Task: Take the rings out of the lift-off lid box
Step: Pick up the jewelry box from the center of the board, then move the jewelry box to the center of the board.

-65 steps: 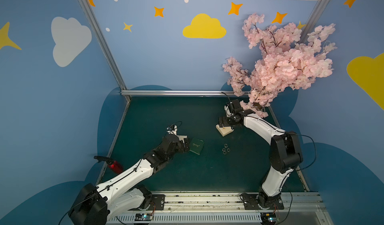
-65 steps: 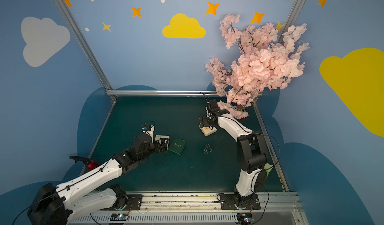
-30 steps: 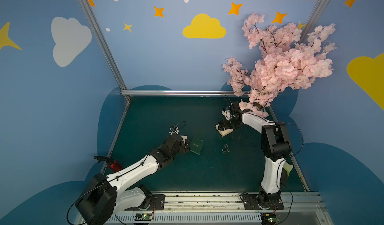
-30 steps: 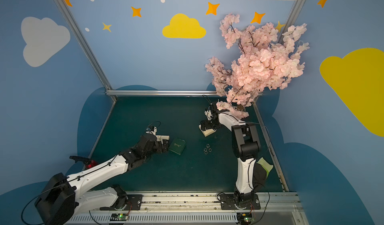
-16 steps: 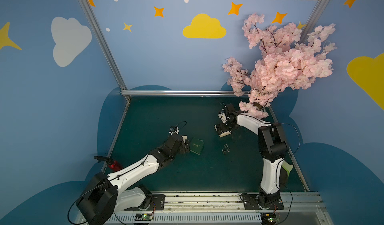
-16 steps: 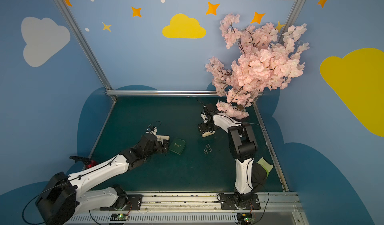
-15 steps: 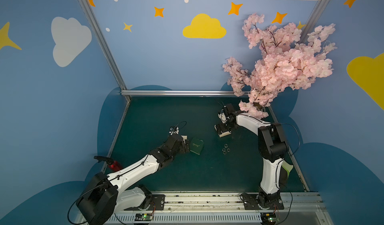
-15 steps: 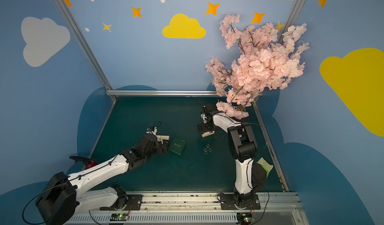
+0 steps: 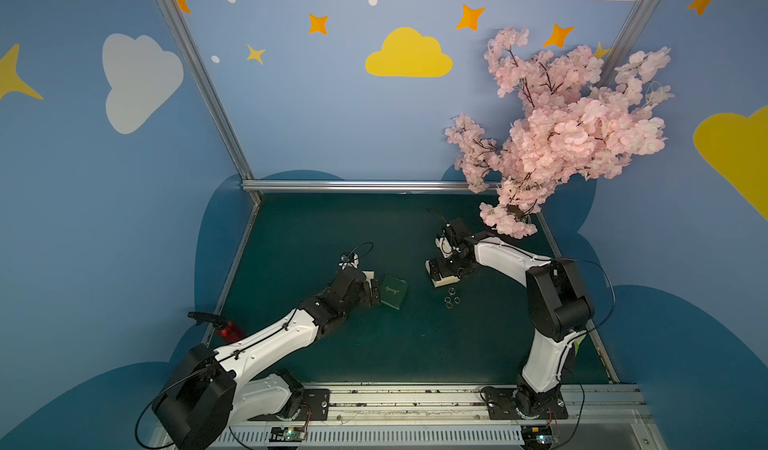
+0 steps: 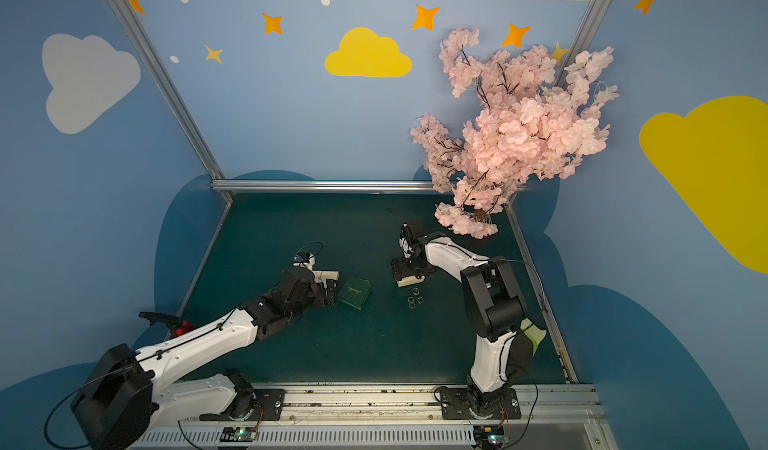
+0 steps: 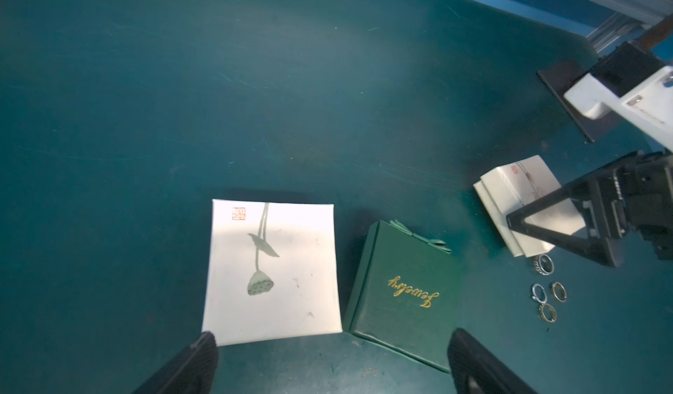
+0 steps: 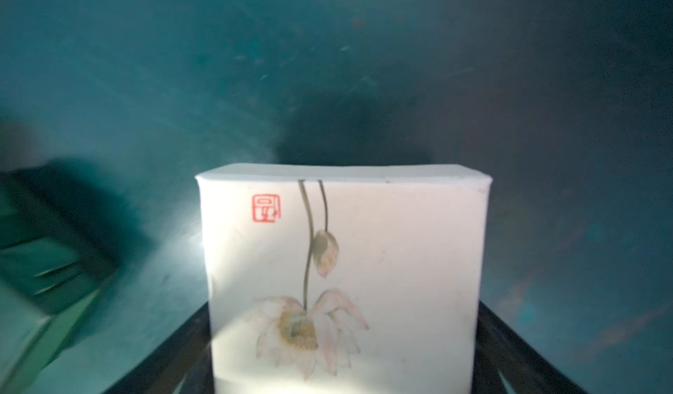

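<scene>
Silver rings (image 9: 451, 299) are lying loose on the table (image 9: 332, 227), outside every box; four are showing in the left wrist view. Reference = green box (image 9: 394, 297), which is lying flat and closed, gold lettering up. Rings are sitting on its right-arm side, clear of it, with nothing touching them. White box (image 12: 342, 275) with the lotus print is sitting further out on that same side, a bit toward the back wall, just beside the rings. Right pincer (image 9: 444, 270) is straddling that white box, fingers (image 12: 510, 345) lying right against both side walls; cannot tell whether it is squeezing or just bracketing. White square (image 11: 271, 272) with a seed-pod drawing is lying flat on the green box's left-arm side, just beside it, with a narrow gap showing; lid or box, cannot tell. Left pincer (image 11: 332, 334) is hovering released, jaws spread wide, tips showing at the near corners of the white square and the green box, gripping nothing.
</scene>
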### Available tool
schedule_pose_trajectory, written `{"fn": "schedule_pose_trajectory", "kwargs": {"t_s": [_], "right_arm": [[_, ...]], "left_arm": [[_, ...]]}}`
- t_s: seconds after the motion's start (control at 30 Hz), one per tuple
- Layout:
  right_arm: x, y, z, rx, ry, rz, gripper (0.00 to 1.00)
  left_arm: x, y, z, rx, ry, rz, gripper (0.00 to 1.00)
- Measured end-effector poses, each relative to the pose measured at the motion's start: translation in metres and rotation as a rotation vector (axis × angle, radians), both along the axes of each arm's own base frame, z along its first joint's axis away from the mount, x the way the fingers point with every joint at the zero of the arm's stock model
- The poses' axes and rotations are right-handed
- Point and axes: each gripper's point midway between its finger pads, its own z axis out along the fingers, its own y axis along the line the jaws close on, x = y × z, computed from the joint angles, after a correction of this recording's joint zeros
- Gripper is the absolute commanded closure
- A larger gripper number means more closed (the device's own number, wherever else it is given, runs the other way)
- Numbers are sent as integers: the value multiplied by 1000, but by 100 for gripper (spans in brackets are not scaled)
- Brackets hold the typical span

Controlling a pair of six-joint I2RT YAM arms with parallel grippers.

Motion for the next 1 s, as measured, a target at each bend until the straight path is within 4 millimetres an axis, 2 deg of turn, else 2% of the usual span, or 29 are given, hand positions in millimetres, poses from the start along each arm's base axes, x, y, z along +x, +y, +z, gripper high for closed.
{"fn": "schedule_pose_trajectory", "kwargs": {"t_s": [0.2, 0.4, 0.57, 0.77, 1.0], "right_arm": [[-28, 6, 21, 96, 4, -27, 7], [-55, 17, 37, 171, 17, -22, 7], [-77, 26, 30, 212, 85, -20, 7], [-101, 23, 11, 242, 170, -66, 6], [-112, 37, 20, 310, 176, -67, 7]], "left_arm": [[-4, -9, 0, -49, 24, -25, 1], [-15, -27, 0, -124, 65, -77, 8], [-33, -49, -3, -169, 101, -159, 14], [-49, -68, -22, -176, 169, -227, 16], [-51, -80, -36, -199, 214, -243, 21]]}}
